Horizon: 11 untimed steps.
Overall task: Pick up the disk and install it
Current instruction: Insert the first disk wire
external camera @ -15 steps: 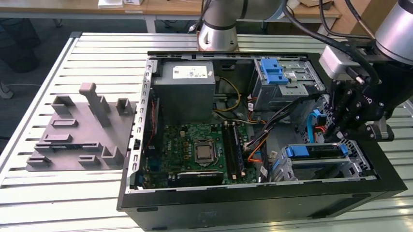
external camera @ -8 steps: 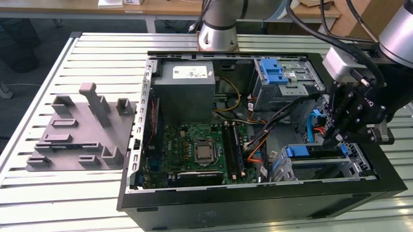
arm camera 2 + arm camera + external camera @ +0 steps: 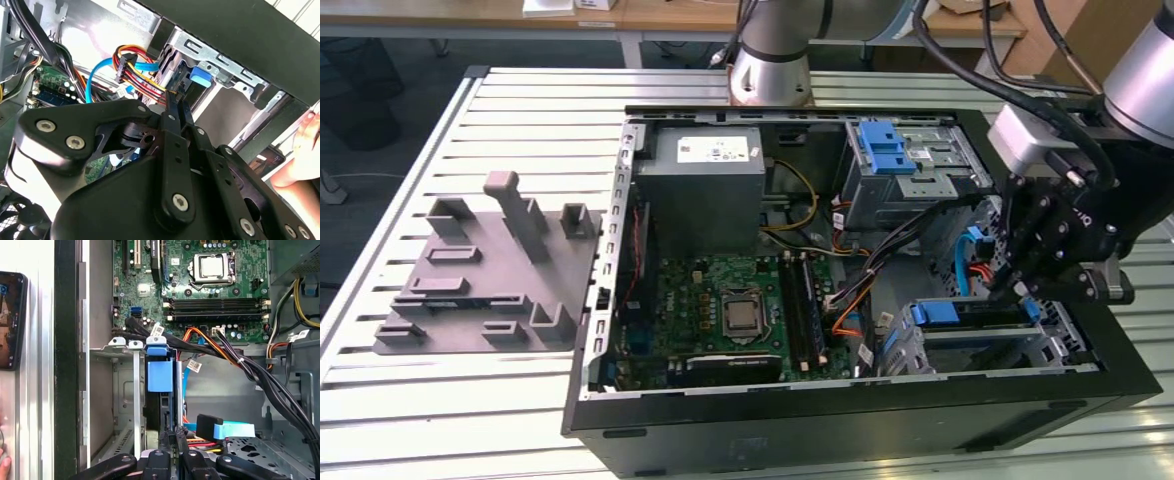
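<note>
Open black steel computer case (image 3: pixel 854 430) lying on its side on a white slatted-metal table (image 3: pixel 454 400), seen from above in the exterior view. Inside are a green printed motherboard (image 3: pixel 720 310) with a square silver processor socket, a boxy grey power supply (image 3: pixel 707 180) bearing a white sticker, and a perforated grey metal cage (image 3: pixel 914 175) topped by a blue plastic latch. A matte grey moulded fixture (image 3: pixel 480 270) with upright posts and rectangular slots lies on the table towards the exterior view's left, well apart from the case. The disk (image 3: pixel 967 312) sits in the folded sheet-metal bay at the case corner towards the exterior view's right; its blue plastic carrier runs along the bay's top edge. In the first wrist view the disk (image 3: pixel 160 376) stands edge-on between thin bright metal rails, a smooth blue tab above a dark narrow body. The gripper (image 3: pixel 1006 290), black, jointed and studded with round silver screws, reaches down into the case just beside this bay. In both wrist views its two slim fingers (image 3: pixel 181 436) appear drawn together, with the gripper (image 3: pixel 175 102) tip at the near end of the disk (image 3: pixel 199 78); whether it actually touches the carrier cannot be told. Bundled black, red, orange and yellow wires (image 3: pixel 240 360) and a flat blue ribbon cable (image 3: pixel 235 430) cross the case floor nearby. A hand (image 3: pixel 305 150) rests outside the case wall.
</note>
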Motion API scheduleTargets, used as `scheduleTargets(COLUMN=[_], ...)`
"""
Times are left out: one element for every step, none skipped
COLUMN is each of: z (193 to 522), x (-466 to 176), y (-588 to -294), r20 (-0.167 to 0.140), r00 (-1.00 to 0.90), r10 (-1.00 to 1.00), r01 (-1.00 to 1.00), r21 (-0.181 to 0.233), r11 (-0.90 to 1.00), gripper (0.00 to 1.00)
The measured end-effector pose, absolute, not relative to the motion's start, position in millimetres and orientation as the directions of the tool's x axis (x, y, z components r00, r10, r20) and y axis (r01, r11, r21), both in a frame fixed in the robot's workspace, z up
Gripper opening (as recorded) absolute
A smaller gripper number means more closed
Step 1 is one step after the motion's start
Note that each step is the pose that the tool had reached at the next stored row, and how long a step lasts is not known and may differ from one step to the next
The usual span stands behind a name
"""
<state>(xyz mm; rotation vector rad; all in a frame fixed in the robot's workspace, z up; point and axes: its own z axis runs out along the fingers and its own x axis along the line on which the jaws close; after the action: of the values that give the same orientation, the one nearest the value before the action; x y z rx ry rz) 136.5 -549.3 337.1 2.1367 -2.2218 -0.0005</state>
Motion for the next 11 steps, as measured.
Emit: scheduleTargets(z=[336.8, 336.6, 336.2, 335.9, 335.6, 335.3, 335.2, 334.9, 334.8, 334.7, 334.5], x=[136.5, 136.5, 136.5, 136.6, 136.7, 137.0, 137.3, 137.6, 137.9, 138.0, 138.0], y=[-549.4, -549.6, -549.8, -550.0, -550.2, -550.4, -550.7, -550.9, -551.1, -551.2, -551.2], r20=[0.042, 0.042, 0.042, 0.042, 0.042, 0.042, 0.043, 0.042, 0.042, 0.043, 0.043], r00=[-0.038, -0.038, -0.038, -0.038, -0.038, -0.038, -0.038, -0.038, -0.038, -0.038, -0.038], r10=[-0.998, -0.998, -0.998, -0.998, -0.998, -0.998, -0.998, -0.998, -0.998, -0.998, -0.998], r01=[-0.998, -0.998, -0.998, -0.998, -0.998, -0.998, -0.998, -0.998, -0.998, -0.998, -0.998], r21=[0.042, 0.043, 0.044, 0.045, 0.045, 0.046, 0.046, 0.046, 0.047, 0.047, 0.047], r11=[0.040, 0.040, 0.040, 0.040, 0.040, 0.040, 0.040, 0.040, 0.040, 0.040, 0.040], gripper=[0.16, 0.16, 0.16, 0.16, 0.16, 0.16, 0.16, 0.16, 0.16, 0.16, 0.16])
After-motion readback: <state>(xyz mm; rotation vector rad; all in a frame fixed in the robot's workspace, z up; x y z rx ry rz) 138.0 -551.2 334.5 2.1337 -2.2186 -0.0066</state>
